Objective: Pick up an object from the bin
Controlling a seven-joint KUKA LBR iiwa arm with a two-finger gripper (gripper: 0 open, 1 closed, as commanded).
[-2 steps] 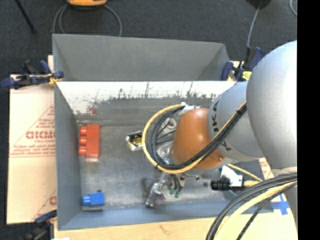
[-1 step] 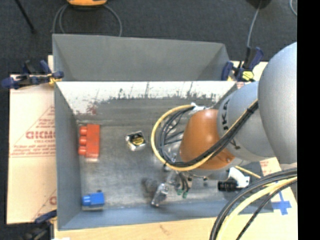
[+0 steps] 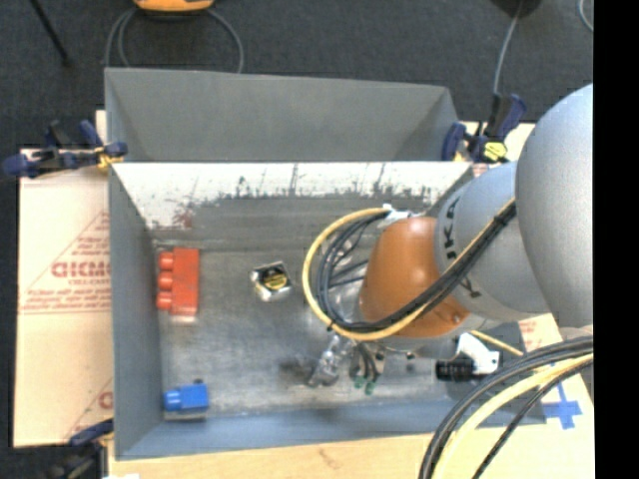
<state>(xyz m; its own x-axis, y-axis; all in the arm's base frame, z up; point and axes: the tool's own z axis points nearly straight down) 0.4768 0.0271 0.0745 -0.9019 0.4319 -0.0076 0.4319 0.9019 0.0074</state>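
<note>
End effector (image 3: 327, 365): low over the floor of the bin (image 3: 132, 307), near the front wall, under the arm's orange wrist cover (image 3: 404, 267) — I cannot tell whether it is wide or narrow, and nothing shows in its hold.
Nearest thing: yellow-and-black object (image 3: 270, 280), small, mid-floor, up and left of the end effector in the view, apart from it.
Red block (image 3: 178, 281): by the left wall, long axis front to back.
Blue block (image 3: 187, 398): front-left corner, well apart.
Coming move: probably a shift up-left — a judgement only.
</note>
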